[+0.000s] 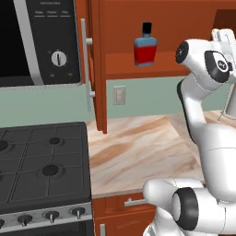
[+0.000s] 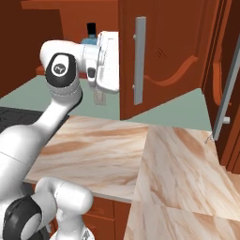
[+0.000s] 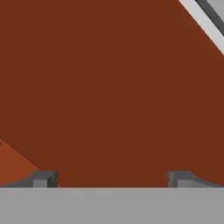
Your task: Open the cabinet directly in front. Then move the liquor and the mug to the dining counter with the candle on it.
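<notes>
In the left base view I see the cabinet (image 1: 138, 60) standing open, its left door (image 1: 97, 69) swung out edge-on beside the microwave (image 1: 41, 41). The liquor (image 1: 145, 45) stands upright on the lower shelf. Below lie the marble worktop (image 1: 133, 152) and the black stove (image 1: 41, 166).

In the right base view my arm reaches up at the shelf; the bottle's black cap (image 2: 91, 28) peeks above the wrist. The right door (image 2: 159, 56) hangs open, its silver handle (image 2: 139, 61) vertical.

In the hand view my gripper (image 3: 112, 179) has its fingertips (image 3: 43, 178) set wide apart with nothing between them, facing a reddish-brown panel close up.
</notes>
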